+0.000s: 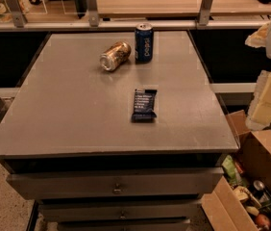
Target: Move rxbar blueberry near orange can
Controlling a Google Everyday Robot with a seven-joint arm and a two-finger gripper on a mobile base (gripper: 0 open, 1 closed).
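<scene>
The rxbar blueberry (144, 104), a flat bar in a dark navy wrapper with white text, lies flat on the grey table (68, 114), a little right of its middle. The orange can (115, 56), bronze-gold with a silver top, lies on its side near the table's far edge, its top facing front-left. The bar is well in front of the can and apart from it. My gripper (267, 97), pale cream, hangs at the right edge of the view, beyond the table's right side and away from both things.
A dark blue Pepsi can (144, 43) stands upright just right of the orange can. An open cardboard box (258, 177) of mixed snacks sits on the floor at the lower right. Drawers run below the table's front edge. A railing and a wooden counter lie behind.
</scene>
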